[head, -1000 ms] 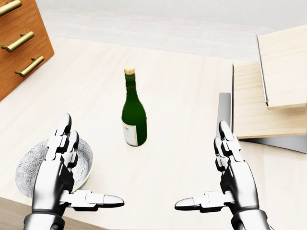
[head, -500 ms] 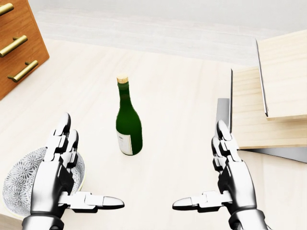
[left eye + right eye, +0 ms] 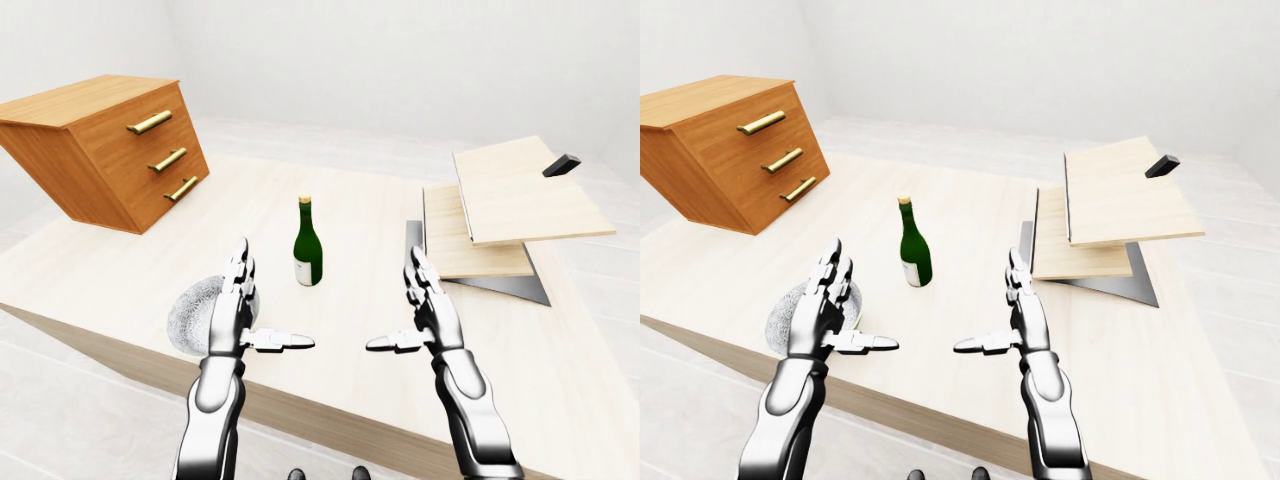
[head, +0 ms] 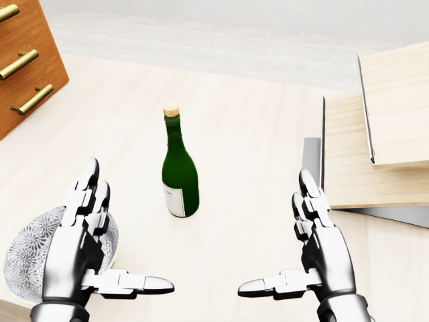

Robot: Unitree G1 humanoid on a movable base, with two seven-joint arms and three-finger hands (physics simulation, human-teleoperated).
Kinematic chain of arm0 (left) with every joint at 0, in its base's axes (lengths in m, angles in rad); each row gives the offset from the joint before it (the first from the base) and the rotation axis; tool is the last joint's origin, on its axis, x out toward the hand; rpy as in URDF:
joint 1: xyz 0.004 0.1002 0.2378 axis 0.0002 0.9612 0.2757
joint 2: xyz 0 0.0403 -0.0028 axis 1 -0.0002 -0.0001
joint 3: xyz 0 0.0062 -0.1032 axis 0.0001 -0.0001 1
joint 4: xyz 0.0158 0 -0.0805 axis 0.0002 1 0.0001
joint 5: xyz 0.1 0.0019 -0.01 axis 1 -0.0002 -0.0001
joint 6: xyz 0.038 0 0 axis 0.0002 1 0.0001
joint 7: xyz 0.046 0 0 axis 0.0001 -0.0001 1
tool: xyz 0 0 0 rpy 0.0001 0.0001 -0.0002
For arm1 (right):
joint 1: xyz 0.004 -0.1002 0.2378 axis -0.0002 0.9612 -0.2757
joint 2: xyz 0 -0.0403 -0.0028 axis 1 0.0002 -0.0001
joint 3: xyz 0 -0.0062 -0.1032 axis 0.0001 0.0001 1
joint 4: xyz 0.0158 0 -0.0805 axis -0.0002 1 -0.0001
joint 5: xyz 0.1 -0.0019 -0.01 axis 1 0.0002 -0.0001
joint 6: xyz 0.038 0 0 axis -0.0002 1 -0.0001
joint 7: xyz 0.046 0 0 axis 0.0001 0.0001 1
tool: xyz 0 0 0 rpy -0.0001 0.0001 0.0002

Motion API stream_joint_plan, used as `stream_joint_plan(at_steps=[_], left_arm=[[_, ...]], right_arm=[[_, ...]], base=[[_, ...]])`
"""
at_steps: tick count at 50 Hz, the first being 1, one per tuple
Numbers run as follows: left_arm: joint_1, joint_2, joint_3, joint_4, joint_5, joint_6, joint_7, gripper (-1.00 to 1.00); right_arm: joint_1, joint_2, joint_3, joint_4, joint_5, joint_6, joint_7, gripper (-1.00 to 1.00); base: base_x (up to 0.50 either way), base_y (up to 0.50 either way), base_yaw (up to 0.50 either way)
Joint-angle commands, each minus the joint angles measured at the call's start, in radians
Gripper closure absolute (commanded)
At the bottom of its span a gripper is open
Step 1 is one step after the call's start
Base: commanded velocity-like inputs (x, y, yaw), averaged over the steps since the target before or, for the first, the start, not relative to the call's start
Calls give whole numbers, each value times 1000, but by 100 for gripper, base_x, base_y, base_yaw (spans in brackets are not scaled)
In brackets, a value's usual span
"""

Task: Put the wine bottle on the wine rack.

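Left hand (image 4: pixel 87 248) and right hand (image 4: pixel 318 245) released, empty, flanking upright wine bottle (image 4: pixel 179 171); wine rack (image 4: pixel 375 127) cut off.

I can read no text, brand, number or sign anywhere in these views; the pale label low on the green wine bottle (image 4: pixel 179 179) standing on the table between my open hands shows only faint marks too small to make out.

Non-task items on the pale wooden table (image 3: pixel 120 270).
Three-drawer wooden chest (image 3: pixel 110 150) at left; patterned grey bowl (image 4: pixel 27 258) near the bottom edge.
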Motion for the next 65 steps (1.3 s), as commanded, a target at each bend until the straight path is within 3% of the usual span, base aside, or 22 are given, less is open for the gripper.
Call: stream_joint_plan(at_steps=[1,13,33,38,65], left_arm=[[5,1,-4,-28,3,0,1,-100],[32,8,33,-57,-18,0,-8,-100],[112,2,112,-103,-61,-9,-32,-100],[125,-2,116,-129,-60,0,-37,-100],[156,-15,143,-200,-62,0,-64,-100]], right_arm=[[-31,-1,-2,-57,-1,47,-10,-100],[-164,-5,-10,-85,-13,47,-48,-100],[-356,4,-3,89,-20,47,-113,-100],[-398,10,0,100,-17,47,-131,-100],[-582,43,18,230,11,47,-210,-100]], base=[[0,0,0],[0,0,0],[0,0,0],[0,0,0],[0,0,0]])
